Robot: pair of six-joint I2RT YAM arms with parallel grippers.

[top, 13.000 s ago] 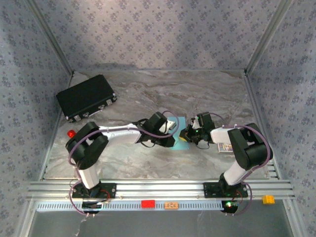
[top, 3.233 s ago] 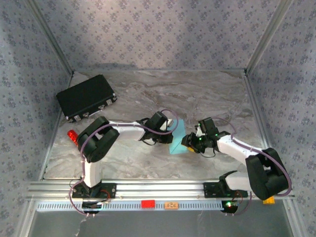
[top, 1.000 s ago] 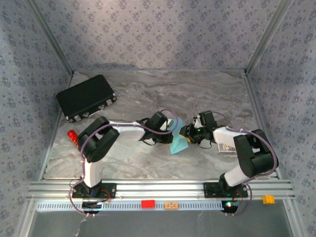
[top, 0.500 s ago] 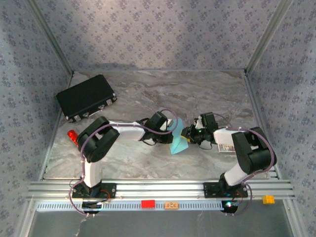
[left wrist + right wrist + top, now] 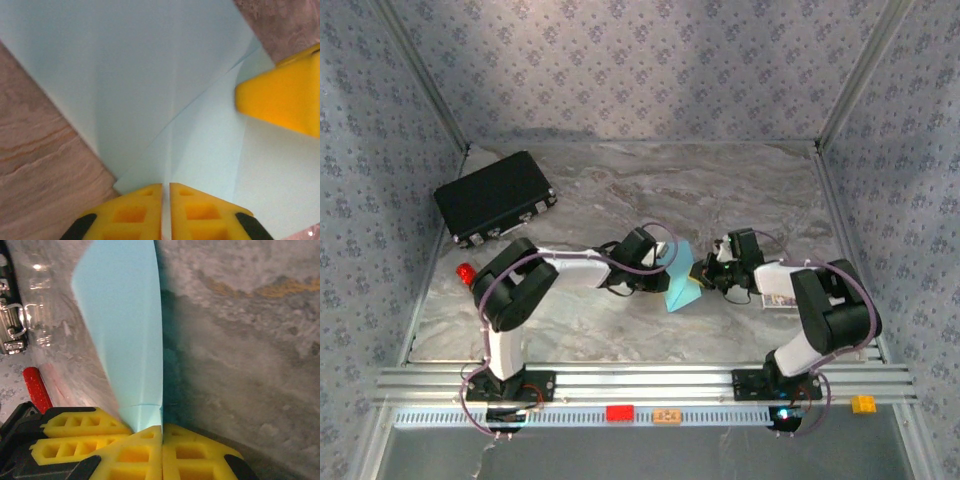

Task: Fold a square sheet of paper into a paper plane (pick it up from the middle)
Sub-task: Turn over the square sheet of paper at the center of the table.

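- The sheet of paper (image 5: 682, 290), partly folded, stood up off the surface (image 5: 720, 180) near its middle, caught between the two hands.
- The right hand (image 5: 162, 437) was pressed together on the sheet's lower edge. The paper rose from the pinch with one sharp, straight folded edge.
- The left hand (image 5: 165, 207) had its fingers almost together, with only a thin slit between them. The sheet's crease ran into that slit, and layered edges fanned out beyond.
- The two hands' tips sat just beside each other.
- Bare marble lay open behind the hands and toward the near rail (image 5: 640, 380).
- The black case (image 5: 495, 197) and the red stick (image 5: 466, 271) lay close together on the left, and a small card (image 5: 778, 298) lay just beside the right arm.
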